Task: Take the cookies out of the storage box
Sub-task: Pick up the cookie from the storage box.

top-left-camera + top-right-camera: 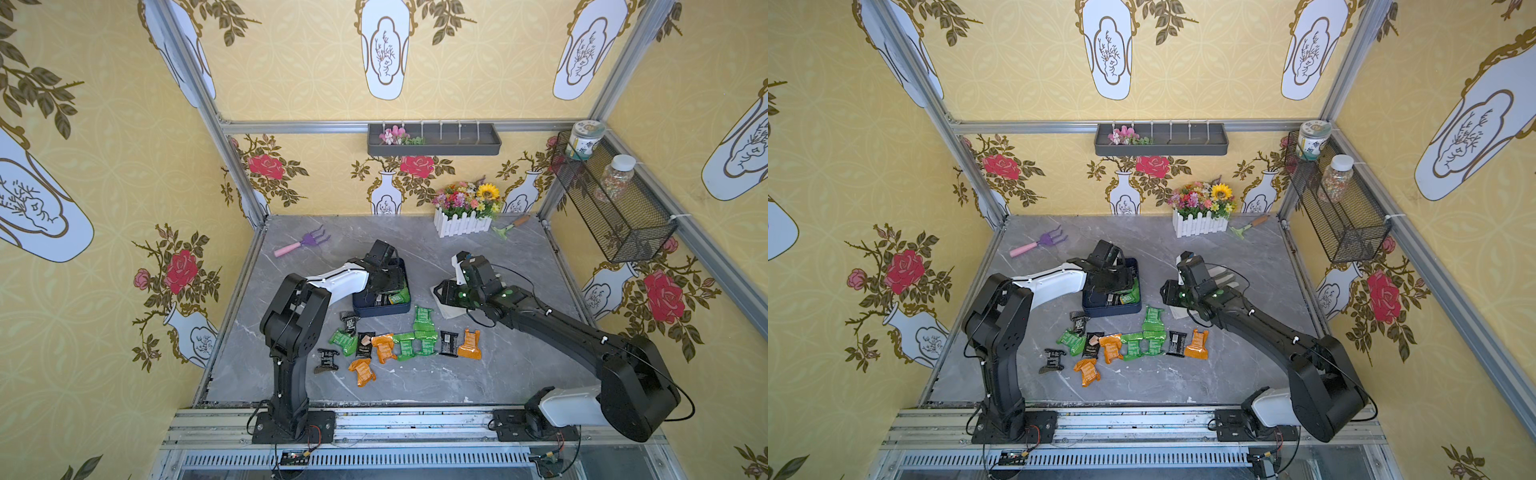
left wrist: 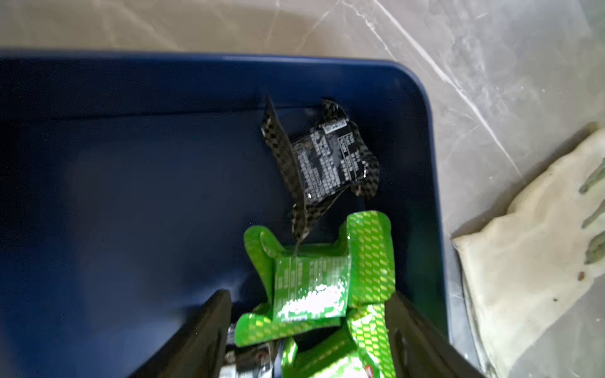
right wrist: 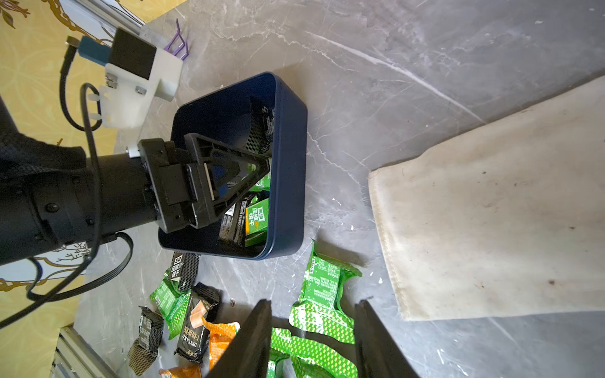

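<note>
The navy storage box stands mid-table. My left gripper reaches down into it. In the left wrist view its jaws stand open, with green cookies lying between the fingers. A black cookie packet leans against the box wall. Several green, orange and black cookies lie on the table in front of the box. My right gripper hovers open and empty to the right of the box, above a green cookie.
A white cloth lies under the right wrist. At the back are a purple hand rake, a flower planter and a green trowel. A grey wall tray and a mesh basket hang on the walls.
</note>
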Motion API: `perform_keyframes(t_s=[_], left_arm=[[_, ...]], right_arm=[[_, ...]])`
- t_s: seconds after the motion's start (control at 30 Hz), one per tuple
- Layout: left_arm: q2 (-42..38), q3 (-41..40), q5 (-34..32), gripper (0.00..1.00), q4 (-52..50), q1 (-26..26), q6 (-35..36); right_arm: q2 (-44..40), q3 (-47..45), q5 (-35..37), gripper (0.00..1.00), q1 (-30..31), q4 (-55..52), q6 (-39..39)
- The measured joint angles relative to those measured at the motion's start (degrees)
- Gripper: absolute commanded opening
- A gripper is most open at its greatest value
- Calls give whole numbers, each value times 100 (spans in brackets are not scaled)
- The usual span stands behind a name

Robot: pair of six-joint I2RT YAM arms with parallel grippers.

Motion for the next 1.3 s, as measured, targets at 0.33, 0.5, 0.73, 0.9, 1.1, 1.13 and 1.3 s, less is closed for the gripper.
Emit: perform_keyframes(t_s=[0.33, 0.5, 0.73, 0.9, 1.1, 1.13, 1.3], left_arm=[[437, 387, -365, 74, -319, -122, 341], [579, 525, -544, 67, -345, -177, 461], [728, 656, -890, 57, -356, -267, 584], [800, 741, -994, 52, -365, -275, 592], [745, 741, -1073, 39, -402, -291, 588], [719, 737, -1088, 39, -463, -291, 584], [439, 645, -1145, 37, -684, -293, 507]], right_arm=[[0, -90, -59, 45, -79, 42, 17], [42, -105, -164, 45, -90, 52, 17], [42, -105, -190, 44, -101, 61, 17], [39, -114, -208, 44, -103, 68, 17], [-15, -129, -210, 43, -109, 63, 17], [-20, -129, -210, 43, -111, 63, 17], [-57, -138, -212, 43, -120, 59, 17]])
